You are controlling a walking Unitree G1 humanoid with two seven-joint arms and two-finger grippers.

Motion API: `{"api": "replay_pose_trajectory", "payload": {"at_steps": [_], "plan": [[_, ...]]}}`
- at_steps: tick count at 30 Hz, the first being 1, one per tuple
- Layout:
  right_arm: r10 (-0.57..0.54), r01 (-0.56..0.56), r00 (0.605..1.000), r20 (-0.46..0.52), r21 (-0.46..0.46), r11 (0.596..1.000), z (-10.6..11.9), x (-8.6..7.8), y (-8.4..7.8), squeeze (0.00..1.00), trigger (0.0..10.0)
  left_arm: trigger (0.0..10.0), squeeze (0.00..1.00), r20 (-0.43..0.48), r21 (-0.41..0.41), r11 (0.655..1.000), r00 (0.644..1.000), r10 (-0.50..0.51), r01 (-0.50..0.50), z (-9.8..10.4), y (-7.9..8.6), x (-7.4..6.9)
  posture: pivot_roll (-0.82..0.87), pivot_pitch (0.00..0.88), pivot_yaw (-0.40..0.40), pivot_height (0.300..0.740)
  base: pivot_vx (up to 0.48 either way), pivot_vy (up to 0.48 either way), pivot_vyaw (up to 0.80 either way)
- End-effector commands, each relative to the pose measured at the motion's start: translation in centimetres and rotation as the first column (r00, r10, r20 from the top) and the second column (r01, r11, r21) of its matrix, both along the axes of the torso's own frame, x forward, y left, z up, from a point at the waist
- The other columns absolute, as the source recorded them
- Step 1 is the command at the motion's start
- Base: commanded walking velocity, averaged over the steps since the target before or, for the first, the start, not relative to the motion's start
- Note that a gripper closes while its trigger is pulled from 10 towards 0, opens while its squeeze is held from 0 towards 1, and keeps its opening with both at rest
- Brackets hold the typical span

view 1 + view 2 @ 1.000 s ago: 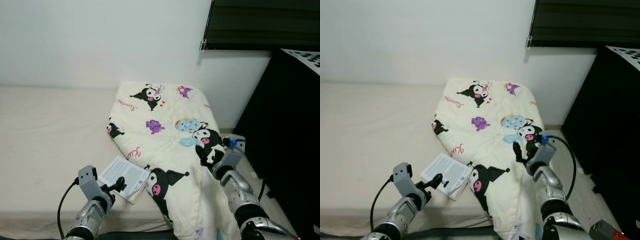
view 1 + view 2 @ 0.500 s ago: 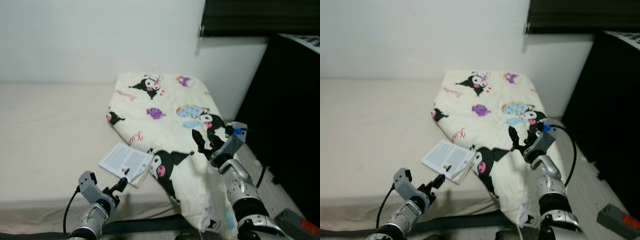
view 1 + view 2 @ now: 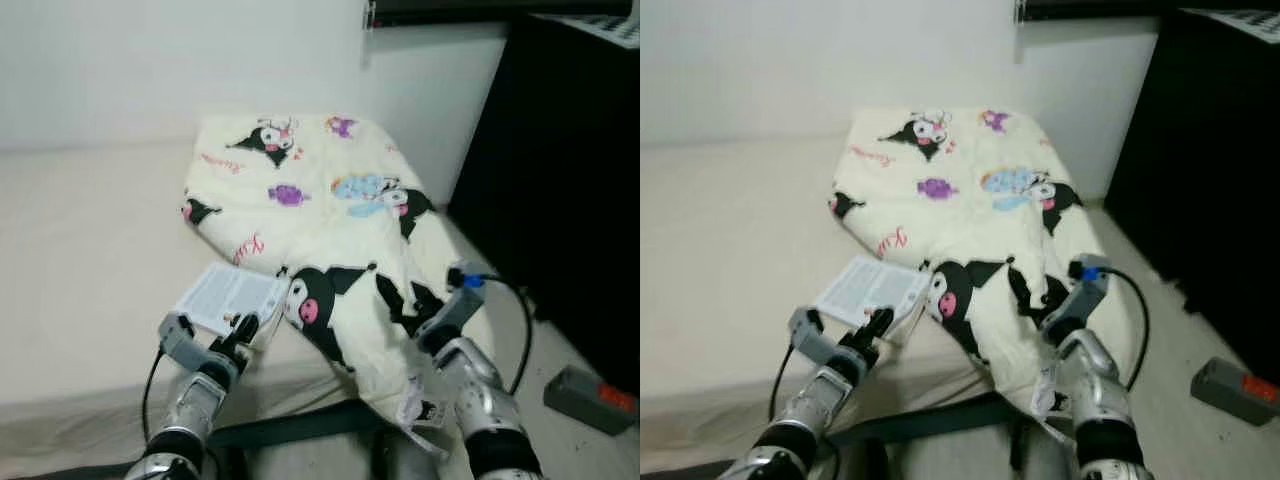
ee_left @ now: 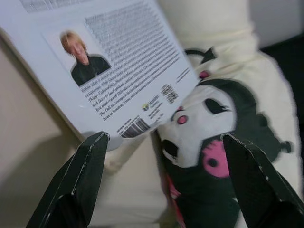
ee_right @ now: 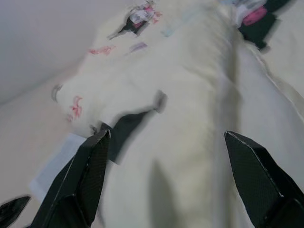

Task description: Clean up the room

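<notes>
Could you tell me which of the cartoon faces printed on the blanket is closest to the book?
The big black one with a pink nose, right beside the book near the left gripper. The other faces on the blanket sit further up, towards the wall.

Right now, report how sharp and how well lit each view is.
Eye views: evenly lit, mildly soft; the black cabinet is a dark mass without detail. Left wrist view: sharp, the book print shows as lines and the fingers shade the sheet below. Right wrist view: blurred and washed out, the quilt pattern smeared.
</notes>
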State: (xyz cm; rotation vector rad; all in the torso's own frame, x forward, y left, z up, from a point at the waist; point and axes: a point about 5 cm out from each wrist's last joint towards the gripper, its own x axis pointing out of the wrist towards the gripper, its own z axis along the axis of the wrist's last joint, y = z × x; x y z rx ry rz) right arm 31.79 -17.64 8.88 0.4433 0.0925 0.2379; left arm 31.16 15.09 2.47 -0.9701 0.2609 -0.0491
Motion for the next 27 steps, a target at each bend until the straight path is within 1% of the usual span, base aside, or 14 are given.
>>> {"api": "replay_pose_trajectory", "payload": {"at_steps": [1, 5, 6, 9, 11, 12, 13, 17, 19, 20, 22, 23, 25, 27], "plan": [[0.008, -0.008, 1.000, 0.006, 0.015, 1.000, 0.4, -0.3, 0.4, 0.00, 10.0, 10.0, 0.00, -0.027, -0.023, 0.999, 0.999, 0.030, -0.030, -0.4, 0.0, -0.5, -0.12, 0.164, 0.007, 0.520, 0.000, 0.000, 0.00], [0.008, -0.009, 1.000, 0.006, 0.018, 1.000, 0.6, -0.5, 0.5, 0.00, 10.0, 10.0, 0.00, -0.029, -0.016, 0.999, 0.998, 0.050, -0.050, -0.2, 0.2, -0.5, -0.12, 0.168, 0.006, 0.510, 0.000, 0.000, 0.00], [0.010, -0.010, 1.000, 0.005, 0.022, 1.000, 0.8, -0.6, 0.6, 0.00, 10.0, 10.0, 0.00, -0.033, 0.015, 0.997, 0.996, 0.081, -0.081, 0.1, 0.7, -0.2, -0.11, 0.203, 0.003, 0.505, 0.000, 0.000, 0.00], [0.016, -0.016, 1.000, 0.006, 0.027, 0.999, 1.2, -1.0, 0.9, 0.00, 10.0, 10.0, 0.00, -0.030, 0.087, 0.985, 0.988, 0.154, -0.151, 0.9, 2.1, 0.1, -0.11, 0.226, -0.002, 0.491, 0.000, 0.000, 0.00], [0.020, -0.020, 1.000, 0.009, 0.029, 0.999, 1.5, -1.1, 1.0, 0.00, 10.0, 10.0, 0.00, -0.030, 0.114, 0.970, 0.976, 0.217, -0.213, 1.5, 3.5, 0.1, -0.10, 0.239, -0.004, 0.491, 0.000, 0.000, 0.00], [0.020, -0.020, 1.000, 0.009, 0.029, 0.999, 1.5, -1.1, 1.0, 0.00, 10.0, 10.0, 0.00, -0.030, 0.114, 0.970, 0.976, 0.217, -0.213, 1.5, 3.5, 0.1, -0.10, 0.239, -0.004, 0.491, 0.000, 0.000, 0.00], [0.016, -0.016, 1.000, 0.012, 0.038, 0.999, 1.8, -1.0, 1.0, 0.00, 10.0, 10.0, 0.00, -0.041, 0.164, 0.947, 0.957, 0.286, -0.276, 1.9, 5.0, -0.1, -0.09, 0.245, -0.004, 0.491, 0.000, 0.000, 0.00], [0.016, -0.016, 1.000, 0.006, 0.037, 0.999, 1.8, -1.1, 1.1, 0.00, 10.0, 10.0, 0.00, -0.044, 0.194, 0.929, 0.943, 0.329, -0.315, 2.3, 6.1, -0.5, -0.09, 0.249, -0.004, 0.491, 0.000, 0.000, 0.00], [0.018, -0.018, 1.000, 0.000, 0.037, 0.999, 1.8, -1.1, 1.1, 0.00, 10.0, 10.0, 0.00, -0.034, 0.236, 0.901, 0.924, 0.382, -0.364, 2.9, 7.2, -1.1, -0.08, 0.256, -0.005, 0.491, 0.000, 0.000, 0.00], [0.018, -0.018, 1.000, 0.000, 0.037, 0.999, 1.8, -1.1, 1.1, 0.00, 10.0, 10.0, 0.00, -0.034, 0.236, 0.901, 0.924, 0.382, -0.364, 2.9, 7.2, -1.1, -0.08, 0.256, -0.005, 0.491, 0.000, 0.000, 0.00], [0.019, -0.019, 1.000, -0.005, 0.040, 0.999, 1.8, -1.2, 1.2, 0.00, 10.0, 10.0, 0.00, -0.021, 0.274, 0.874, 0.906, 0.422, -0.401, 3.4, 8.1, -1.6, -0.07, 0.251, -0.006, 0.491, 0.000, 0.000, 0.00], [0.019, -0.019, 1.000, -0.005, 0.040, 0.999, 1.8, -1.2, 1.2, 0.00, 10.0, 10.0, 0.00, -0.021, 0.274, 0.874, 0.906, 0.422, -0.401, 3.4, 8.1, -1.6, -0.07, 0.251, -0.006, 0.491, 0.000, 0.000, 0.00], [0.023, -0.022, 1.000, -0.011, 0.041, 0.999, 1.7, -1.2, 1.4, 0.00, 10.0, 10.0, 0.00, -0.007, 0.318, 0.849, 0.895, 0.446, -0.421, 3.7, 8.5, -2.0, -0.07, 0.241, -0.010, 0.491, 0.000, 0.000, 0.00], [0.025, -0.025, 1.000, -0.015, 0.041, 0.999, 1.7, -1.1, 1.5, 0.00, 10.0, 10.0, 0.00, -0.028, 0.331, 0.842, 0.887, 0.460, -0.426, 3.4, 8.5, -2.6, -0.06, 0.228, -0.013, 0.491, 0.000, 0.000, 0.00]]}}
